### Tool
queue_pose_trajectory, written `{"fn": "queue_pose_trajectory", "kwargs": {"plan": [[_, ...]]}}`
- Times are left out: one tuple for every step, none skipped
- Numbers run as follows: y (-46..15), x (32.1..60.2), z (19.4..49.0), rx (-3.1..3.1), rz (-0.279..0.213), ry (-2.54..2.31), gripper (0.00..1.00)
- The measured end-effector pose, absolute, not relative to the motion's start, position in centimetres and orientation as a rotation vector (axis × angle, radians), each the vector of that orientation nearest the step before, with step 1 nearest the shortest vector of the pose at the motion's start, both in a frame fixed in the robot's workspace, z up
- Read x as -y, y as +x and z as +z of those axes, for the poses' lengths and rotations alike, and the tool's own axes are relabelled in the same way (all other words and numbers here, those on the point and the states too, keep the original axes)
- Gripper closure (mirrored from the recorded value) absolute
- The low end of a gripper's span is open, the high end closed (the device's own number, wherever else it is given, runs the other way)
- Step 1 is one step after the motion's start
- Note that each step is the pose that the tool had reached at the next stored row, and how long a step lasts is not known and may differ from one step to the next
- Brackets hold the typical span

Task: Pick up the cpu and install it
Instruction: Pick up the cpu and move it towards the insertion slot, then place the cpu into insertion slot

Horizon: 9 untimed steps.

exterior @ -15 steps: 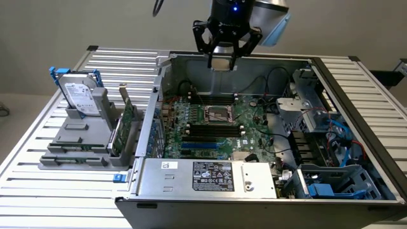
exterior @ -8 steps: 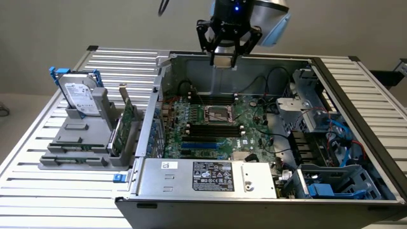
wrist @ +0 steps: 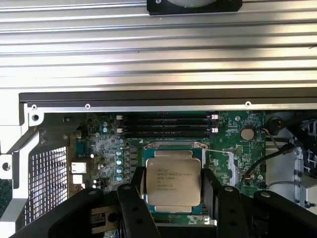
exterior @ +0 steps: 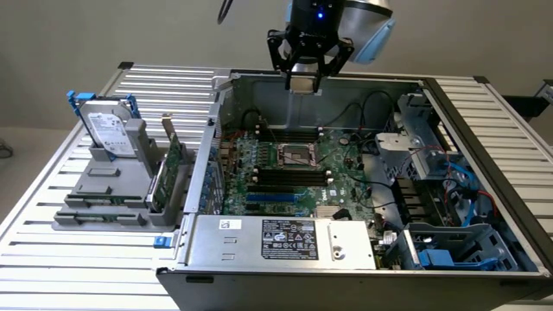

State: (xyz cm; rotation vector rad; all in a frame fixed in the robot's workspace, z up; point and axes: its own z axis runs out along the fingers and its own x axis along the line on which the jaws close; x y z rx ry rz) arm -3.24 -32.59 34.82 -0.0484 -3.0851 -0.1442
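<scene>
While it hangs high above the open computer case (exterior: 484, 123), the gripper (exterior: 304, 80) is clamped on the cpu (wrist: 173, 181), a small silvery square chip. Its two black fingers (wrist: 136, 194) press on opposite edges, apparently so the printed top and the underside go untouched and the chip rides flat. In the wrist view the chip sits directly over the metal-framed socket (wrist: 173, 147) on the green motherboard (wrist: 233, 148), which suggests the hold is aligned to that seat. It is well clear of the board, not yet installed. Toward the exterior view's left, a hard drive (exterior: 108, 133) stands in a grey rack on the slatted table (exterior: 43, 220).
</scene>
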Motion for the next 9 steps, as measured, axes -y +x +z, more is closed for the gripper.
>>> {"fn": "queue_pose_trajectory", "kwargs": {"plan": [[-3.24, 32.59, 34.82, 3.085, -0.144, -0.048, 0.45], [-3.24, 32.59, 34.82, 3.085, -0.144, -0.048, 0.45], [-3.24, 32.59, 34.82, 3.085, -0.144, -0.048, 0.45], [-3.24, 32.59, 34.82, 3.085, -0.144, -0.048, 0.45], [-3.24, 32.59, 34.82, 3.085, -0.144, -0.048, 0.45], [-3.24, 32.59, 34.82, 3.085, -0.144, -0.048, 0.45], [-3.24, 32.59, 34.82, 3.085, -0.144, -0.048, 0.45], [-3.24, 32.59, 34.82, 3.085, -0.144, -0.048, 0.45], [-3.24, 32.59, 34.82, 3.085, -0.144, -0.048, 0.45]]}}
